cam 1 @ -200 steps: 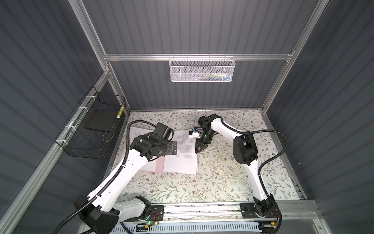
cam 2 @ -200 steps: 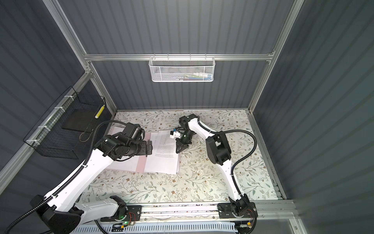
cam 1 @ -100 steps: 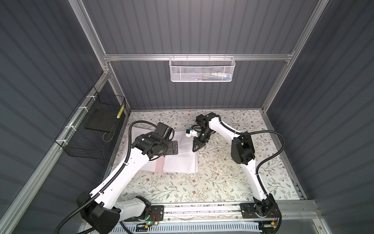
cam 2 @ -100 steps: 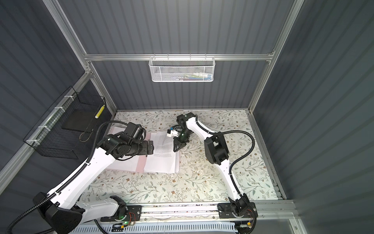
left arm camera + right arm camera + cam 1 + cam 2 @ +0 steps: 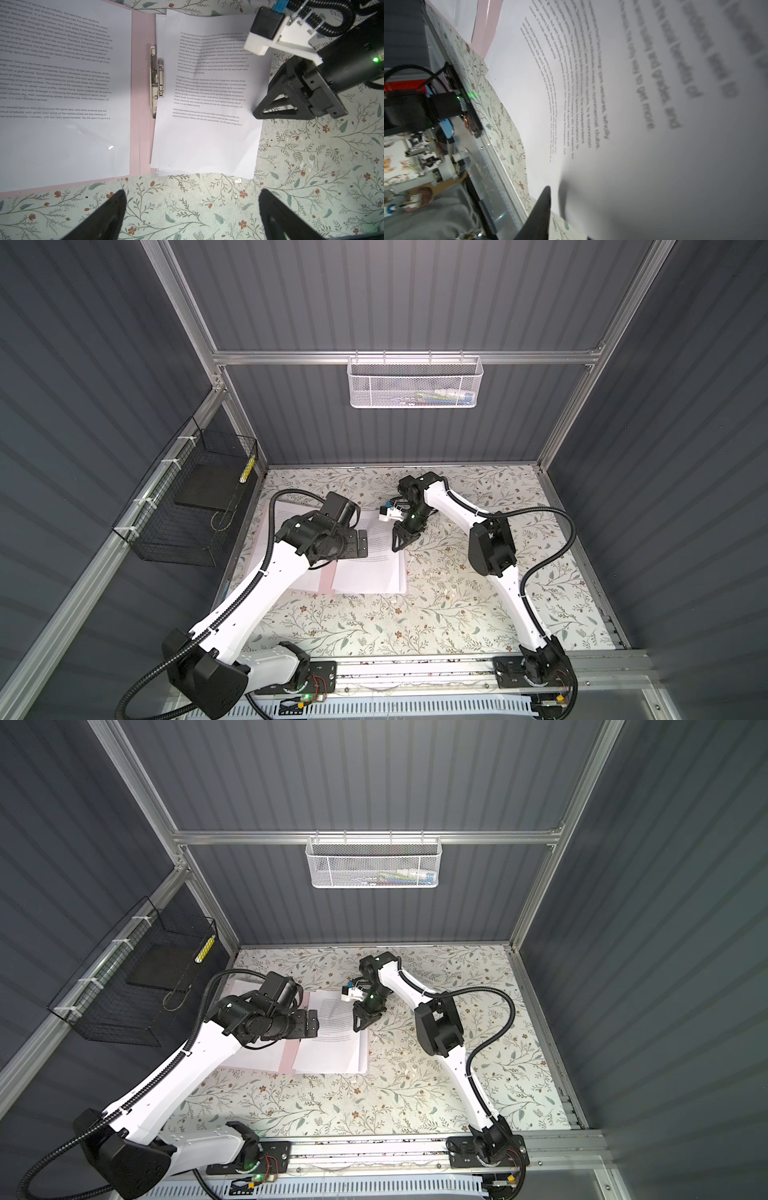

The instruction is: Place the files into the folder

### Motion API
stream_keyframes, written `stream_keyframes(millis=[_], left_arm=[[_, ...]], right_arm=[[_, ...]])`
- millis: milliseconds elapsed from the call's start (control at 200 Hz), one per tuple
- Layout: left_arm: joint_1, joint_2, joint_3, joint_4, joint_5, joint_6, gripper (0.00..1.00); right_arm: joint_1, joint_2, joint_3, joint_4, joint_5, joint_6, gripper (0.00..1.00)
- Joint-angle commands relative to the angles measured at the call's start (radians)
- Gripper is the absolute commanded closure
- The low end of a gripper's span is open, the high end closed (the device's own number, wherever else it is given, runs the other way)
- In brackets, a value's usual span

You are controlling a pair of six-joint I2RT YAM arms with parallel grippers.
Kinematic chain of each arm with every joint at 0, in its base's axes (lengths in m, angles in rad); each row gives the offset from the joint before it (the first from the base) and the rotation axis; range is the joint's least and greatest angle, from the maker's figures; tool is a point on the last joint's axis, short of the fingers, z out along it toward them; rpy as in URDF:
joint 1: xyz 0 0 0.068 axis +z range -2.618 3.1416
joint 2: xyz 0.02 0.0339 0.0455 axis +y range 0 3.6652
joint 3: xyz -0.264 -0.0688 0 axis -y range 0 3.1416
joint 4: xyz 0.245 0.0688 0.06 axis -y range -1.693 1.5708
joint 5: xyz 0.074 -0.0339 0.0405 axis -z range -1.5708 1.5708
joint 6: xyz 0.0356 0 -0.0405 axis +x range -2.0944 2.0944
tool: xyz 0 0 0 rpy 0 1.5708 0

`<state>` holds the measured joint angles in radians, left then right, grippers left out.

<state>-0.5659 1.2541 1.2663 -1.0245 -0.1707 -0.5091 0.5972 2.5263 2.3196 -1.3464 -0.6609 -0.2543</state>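
Observation:
The pale pink folder (image 5: 142,104) (image 5: 326,576) (image 5: 289,1056) lies open on the floral table, its metal clip (image 5: 156,81) at the spine. One printed sheet (image 5: 62,135) covers its left half. The other files (image 5: 207,141) (image 5: 370,572) (image 5: 328,1052) are stacked on the right half, the top sheet (image 5: 633,104) askew and bowed upward. My right gripper (image 5: 257,113) (image 5: 399,541) (image 5: 361,1021) sits at that sheet's right edge, jaws slightly apart around it; one finger (image 5: 542,212) stands clear of the paper. My left gripper (image 5: 192,216) (image 5: 360,544) hovers open over the folder's middle, holding nothing.
A black wire basket (image 5: 183,510) holding a black slab (image 5: 208,489) hangs on the left wall. A white mesh basket (image 5: 415,383) hangs on the back rail. The floral table (image 5: 415,614) stretches right of and in front of the folder. A metal rail (image 5: 415,668) runs along the front.
My right gripper has slid left toward the folder with the top sheet's edge, and its jaws have parted. The left arm has shifted only slightly.

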Motion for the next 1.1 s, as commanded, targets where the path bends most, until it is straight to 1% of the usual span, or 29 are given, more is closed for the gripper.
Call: stream_keyframes(millis=[0, 60, 185, 240, 300, 345, 410, 465, 530, 630, 660, 705, 715, 725, 740, 785, 850, 875, 895, 1006, 1096], left_arm=[[0.010, 0.006, -0.001, 0.004, 0.016, -0.021, 0.00], [0.011, 0.006, -0.002, 0.004, 0.017, -0.022, 0.00], [0.013, 0.000, -0.017, 0.005, 0.018, -0.023, 0.00], [0.013, 0.000, -0.024, 0.004, 0.020, -0.024, 0.00], [0.014, 0.002, -0.025, 0.005, 0.020, -0.023, 0.00], [0.017, 0.004, -0.023, 0.004, 0.012, -0.026, 0.00], [0.029, 0.017, -0.012, -0.003, -0.031, -0.029, 0.00], [0.068, 0.038, 0.011, -0.049, -0.068, -0.024, 0.00], [0.145, 0.039, 0.011, -0.054, -0.081, 0.003, 0.00], [0.302, 0.042, -0.020, -0.003, 0.023, 0.050, 0.00], [0.334, 0.054, -0.021, 0.002, 0.028, 0.063, 0.00], [0.370, 0.080, -0.026, 0.004, 0.005, 0.078, 0.00], [0.379, 0.085, -0.027, 0.004, 0.003, 0.082, 0.00], [0.388, 0.091, -0.029, 0.019, 0.002, 0.086, 0.00], [0.403, 0.100, -0.032, 0.037, 0.005, 0.089, 0.00], [0.457, 0.129, -0.035, 0.061, 0.027, 0.100, 0.00], [0.520, 0.165, -0.046, 0.108, 0.040, 0.111, 0.00], [0.541, 0.180, -0.052, 0.129, 0.072, 0.121, 0.00], [0.553, 0.193, -0.055, 0.149, 0.119, 0.133, 0.00], [0.555, 0.250, -0.063, 0.240, 0.320, 0.138, 0.04], [0.544, 0.299, -0.081, 0.285, 0.419, 0.125, 0.12]], right_arm=[[-0.006, -0.013, -0.002, 0.059, 0.016, 0.058, 0.58], [-0.010, -0.049, -0.071, 0.120, -0.006, 0.091, 0.53], [-0.013, -0.147, -0.250, 0.316, -0.100, 0.198, 0.52], [-0.012, -0.171, -0.298, 0.382, -0.101, 0.249, 0.50], [-0.012, -0.179, -0.316, 0.408, -0.068, 0.286, 0.49], [-0.012, -0.187, -0.331, 0.429, -0.007, 0.316, 0.45], [-0.016, -0.203, -0.352, 0.449, 0.090, 0.356, 0.39], [-0.017, -0.213, -0.362, 0.457, 0.148, 0.384, 0.34], [-0.017, -0.239, -0.387, 0.480, 0.211, 0.412, 0.29], [-0.019, -0.312, -0.486, 0.579, 0.261, 0.462, 0.18], [-0.018, -0.334, -0.515, 0.608, 0.271, 0.477, 0.15], [-0.020, -0.368, -0.563, 0.654, 0.296, 0.501, 0.10], [-0.019, -0.375, -0.576, 0.665, 0.301, 0.508, 0.08], [-0.020, -0.384, -0.587, 0.678, 0.307, 0.514, 0.03], [-0.020, -0.394, -0.605, 0.695, 0.310, 0.521, 0.01], [-0.020, -0.425, -0.658, 0.752, 0.306, 0.542, 0.01], [-0.017, -0.448, -0.695, 0.778, 0.297, 0.565, 0.01], [-0.016, -0.454, -0.708, 0.786, 0.297, 0.571, 0.01], [-0.015, -0.459, -0.721, 0.793, 0.297, 0.574, 0.01], [-0.014, -0.488, -0.794, 0.846, 0.275, 0.591, 0.01], [-0.015, -0.517, -0.858, 0.901, 0.250, 0.603, 0.01]])
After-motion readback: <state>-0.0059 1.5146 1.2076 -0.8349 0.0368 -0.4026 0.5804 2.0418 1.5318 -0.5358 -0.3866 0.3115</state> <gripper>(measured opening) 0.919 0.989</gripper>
